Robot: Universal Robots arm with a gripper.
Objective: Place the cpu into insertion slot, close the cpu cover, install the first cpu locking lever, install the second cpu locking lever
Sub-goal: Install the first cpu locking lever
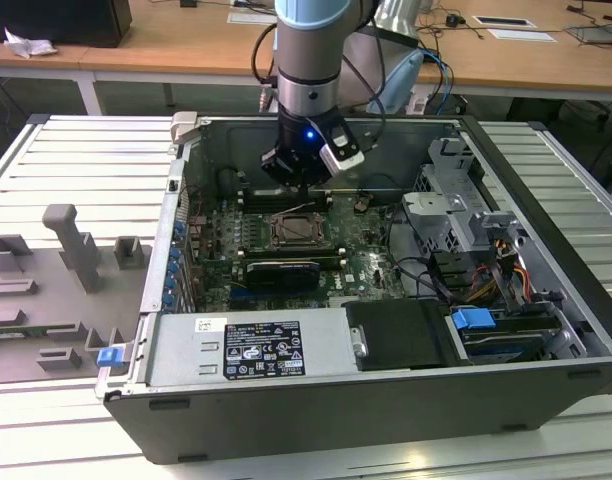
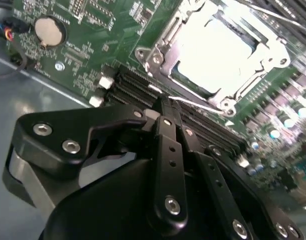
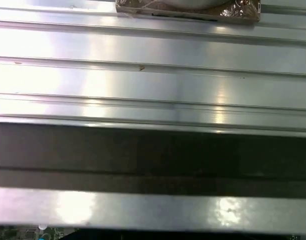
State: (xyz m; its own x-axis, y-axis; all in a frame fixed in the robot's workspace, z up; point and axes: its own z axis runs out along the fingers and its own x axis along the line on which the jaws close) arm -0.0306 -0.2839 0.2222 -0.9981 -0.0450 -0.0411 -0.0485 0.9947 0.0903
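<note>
The insertion slot (image 1: pixel 301 231) sits mid-board inside the open computer case. In the second wrist view the cpu (image 2: pixel 218 50) shows as a pale bright square inside it. The cpu cover (image 2: pixel 162 46) lies flat over the cpu, framing it. A thin wire locking lever (image 2: pixel 200 104) runs along the socket's near edge, between it and the black memory slots. My gripper (image 2: pixel 166 106) is shut, with its black fingertips right at the free end of that lever. I cannot tell whether they pinch it. In the exterior view the gripper (image 1: pixel 303 187) hangs just behind the socket.
The green motherboard (image 1: pixel 366 262) carries black memory slots (image 2: pixel 143 85), a coin battery (image 2: pixel 49 31) and a long black card (image 1: pixel 281 270). Drive cages and cables (image 1: pixel 456 230) fill the exterior view's right. Grey fixtures (image 1: pixel 71 250) stand outside the case on the ribbed table (image 3: pixel 153 50).
</note>
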